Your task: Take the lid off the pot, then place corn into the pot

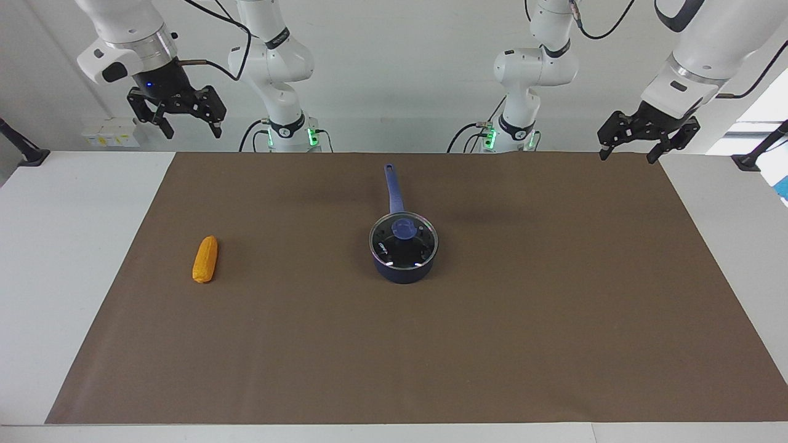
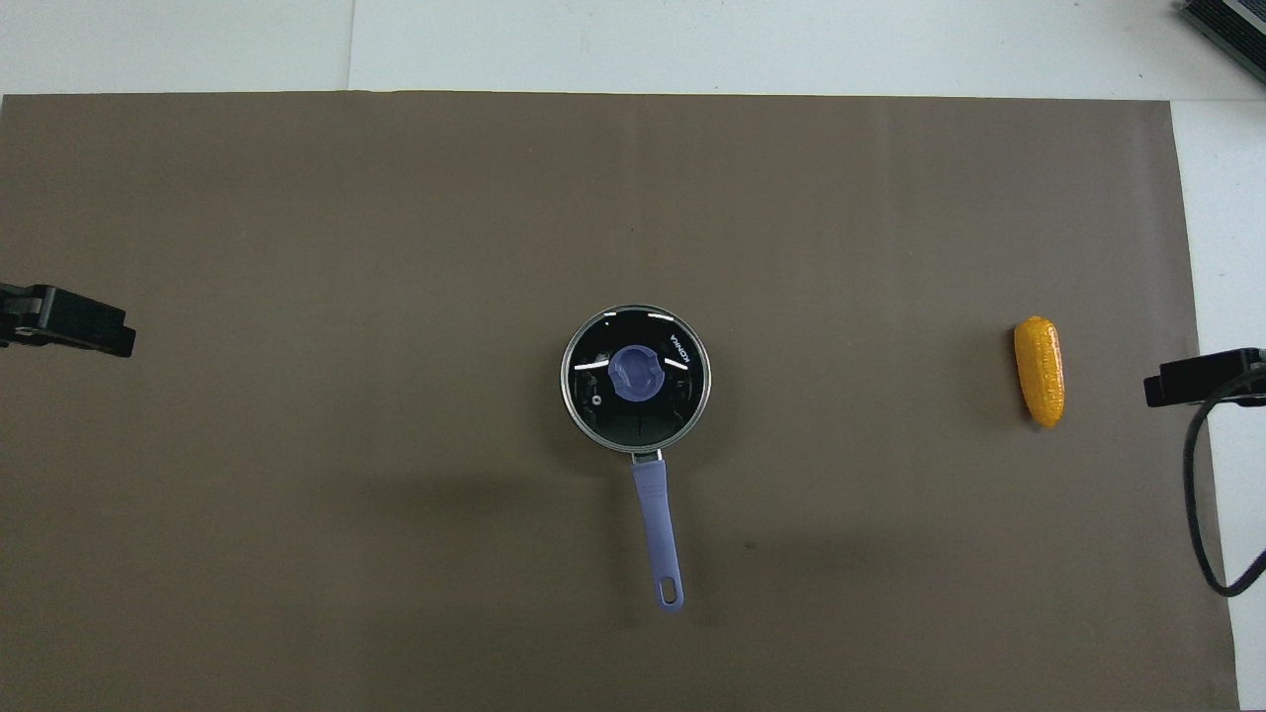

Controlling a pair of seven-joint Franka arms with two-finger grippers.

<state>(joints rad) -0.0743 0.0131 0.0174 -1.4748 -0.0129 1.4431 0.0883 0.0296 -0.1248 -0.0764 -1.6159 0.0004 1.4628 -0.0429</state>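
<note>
Facing the robots, the pot (image 1: pixel 403 261) sits mid-surface on a brown mat (image 1: pixel 554 307), glass lid (image 1: pixel 403 241) on it, corn (image 1: pixel 205 259) toward the right arm's end. The left gripper (image 1: pixel 634 144) and right gripper (image 1: pixel 178 120) hang raised, jaws apart. From overhead, the lid's blue knob (image 2: pixel 635 373) looks the best hold; the glass is likely fragile and slippery, the corn (image 2: pixel 1041 371) light and stiff.

The navy pot (image 1: pixel 403 267) sits mid-mat, handle pointing toward the robots, the glass lid (image 1: pixel 404 241) with blue knob closed on it. The yellow-orange corn (image 1: pixel 205 259) lies well apart, toward the right arm's end.
</note>
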